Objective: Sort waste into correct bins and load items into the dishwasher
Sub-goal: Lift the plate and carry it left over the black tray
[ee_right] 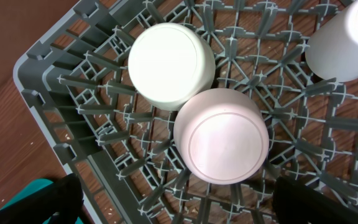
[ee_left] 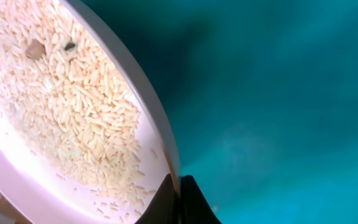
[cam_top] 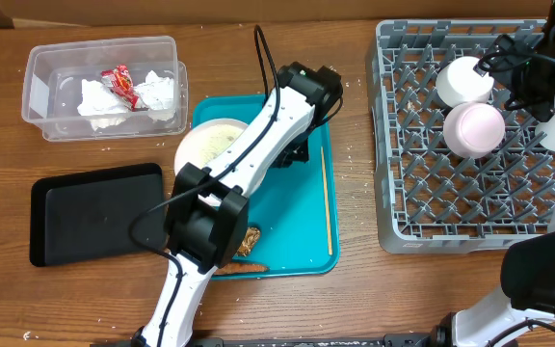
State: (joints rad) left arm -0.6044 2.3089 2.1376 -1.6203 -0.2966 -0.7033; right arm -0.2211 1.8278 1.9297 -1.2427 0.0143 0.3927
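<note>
From where I stand, the left arm (cam_top: 258,145) lies slantwise across the teal tray (cam_top: 306,241) and hides much of the big white plate (ee_left: 23,180). The plate sits at the tray's upper left corner. The left gripper (ee_left: 179,198) has its two dark fingers pinched on the plate's rim, and rice (ee_left: 61,93) is heaped on the plate. On the same tray a thin wooden stick (cam_top: 328,207) lies along the right side. A brown lump (cam_top: 250,240) and an orange-brown food stick (cam_top: 234,271) sit near the front edge, half under the arm. Left of the tray lies the flat black tray (cam_top: 94,217). Behind that is the clear tub (cam_top: 104,43), with crumpled napkins (cam_top: 99,101) and a red wrapper (cam_top: 121,79) inside. On the far right is the grey dish rack (cam_top: 422,193), holding a cup (cam_top: 462,80) and a bowl (cam_top: 473,129), both upside down and touching. The right gripper (ee_right: 179,208) hangs over them with its fingers wide apart and nothing between them. Everything rests on a brown wooden table (cam_top: 355,299), with stray rice grains scattered between the teal tray and the rack.
</note>
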